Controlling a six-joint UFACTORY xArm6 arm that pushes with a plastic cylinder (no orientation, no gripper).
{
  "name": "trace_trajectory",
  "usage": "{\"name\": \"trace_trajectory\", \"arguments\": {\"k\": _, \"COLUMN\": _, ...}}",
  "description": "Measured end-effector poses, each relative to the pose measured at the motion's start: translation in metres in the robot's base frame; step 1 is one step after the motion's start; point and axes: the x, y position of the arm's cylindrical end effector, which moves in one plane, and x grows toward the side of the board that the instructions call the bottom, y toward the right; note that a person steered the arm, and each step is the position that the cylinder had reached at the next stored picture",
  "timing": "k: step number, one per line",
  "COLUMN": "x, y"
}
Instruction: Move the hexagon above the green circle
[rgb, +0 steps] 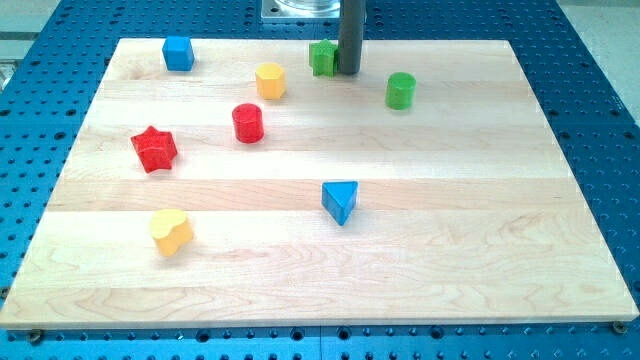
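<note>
The yellow hexagon (270, 80) lies near the view's top, left of centre. The green circle (401, 90) lies to its right, near the view's top right of centre. My tip (348, 71) stands between them, touching or nearly touching the right side of a green star. The tip is about 80 px right of the hexagon and about 50 px left of the green circle.
A blue cube (178, 53) sits at the top left. A red circle (248, 123) and a red star (154, 149) lie on the left. A yellow heart (171, 231) is at lower left, a blue triangle (340, 201) at centre. The wooden board (450, 250) rests on a blue perforated table.
</note>
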Motion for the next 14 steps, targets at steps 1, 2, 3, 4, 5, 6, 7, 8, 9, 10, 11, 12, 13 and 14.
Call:
{"name": "trace_trajectory", "arguments": {"k": 1, "x": 0.000, "y": 0.017}}
{"name": "trace_trajectory", "arguments": {"k": 2, "x": 0.016, "y": 0.009}}
{"name": "trace_trajectory", "arguments": {"k": 3, "x": 0.011, "y": 0.009}}
{"name": "trace_trajectory", "arguments": {"k": 4, "x": 0.063, "y": -0.018}}
{"name": "trace_trajectory", "arguments": {"k": 5, "x": 0.104, "y": -0.124}}
{"name": "trace_trajectory", "arguments": {"k": 6, "x": 0.086, "y": -0.206}}
{"name": "trace_trajectory", "arguments": {"k": 7, "x": 0.054, "y": -0.192}}
{"name": "trace_trajectory", "arguments": {"k": 8, "x": 0.052, "y": -0.148}}
{"name": "trace_trajectory", "arguments": {"k": 9, "x": 0.066, "y": -0.089}}
{"name": "trace_trajectory", "arguments": {"k": 10, "x": 0.082, "y": -0.076}}
{"name": "trace_trajectory", "arguments": {"k": 11, "x": 0.082, "y": -0.122}}
{"name": "trace_trajectory", "arguments": {"k": 12, "x": 0.072, "y": -0.138}}
{"name": "trace_trajectory", "arguments": {"k": 13, "x": 0.068, "y": -0.138}}
{"name": "trace_trajectory", "arguments": {"k": 14, "x": 0.068, "y": -0.138}}
